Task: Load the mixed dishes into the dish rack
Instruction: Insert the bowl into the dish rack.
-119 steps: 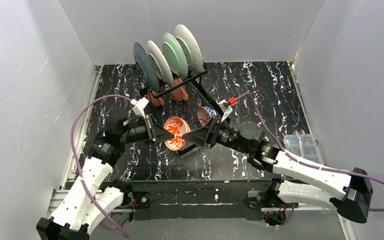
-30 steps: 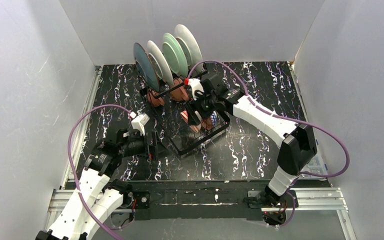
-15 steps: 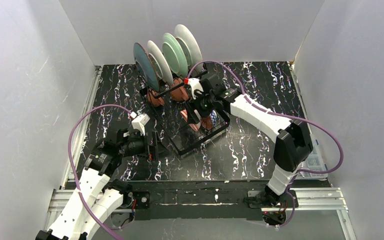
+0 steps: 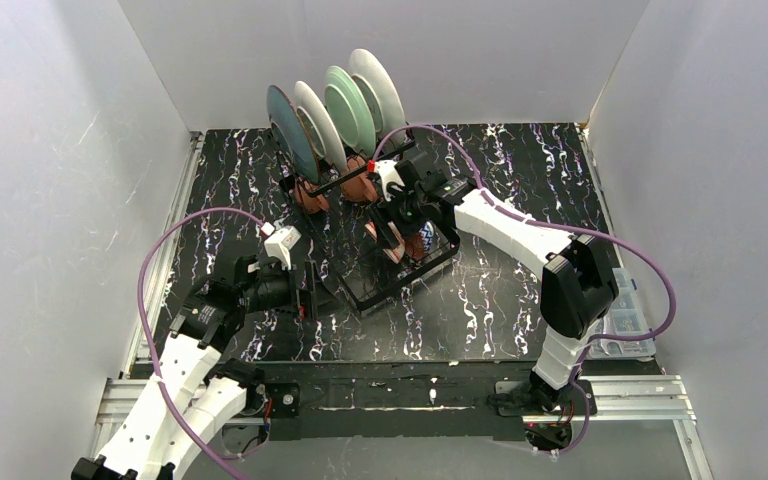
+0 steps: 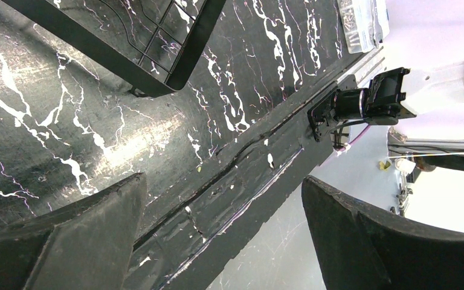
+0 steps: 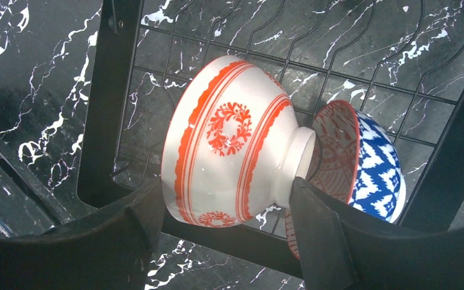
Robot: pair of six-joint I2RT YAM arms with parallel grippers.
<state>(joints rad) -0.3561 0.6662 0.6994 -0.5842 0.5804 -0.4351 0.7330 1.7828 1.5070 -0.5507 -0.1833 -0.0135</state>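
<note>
Having swung from mid-frame up to the dish rack [image 4: 392,292] at upper centre, clamping the red-patterned bowl [image 6: 229,163] rim-to-foot in the right gripper [image 6: 223,196], minding slippery, chippable glaze, keeping the left gripper [image 5: 222,184] spread empty.

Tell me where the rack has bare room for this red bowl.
In the right wrist view, bare grid lies left of the red-patterned bowl, up to the side bar of the dish rack. The blue-patterned bowl crowds its foot side. The rack's far end is full of plates and mugs. Outside, the table by the near corner is bare.
</note>
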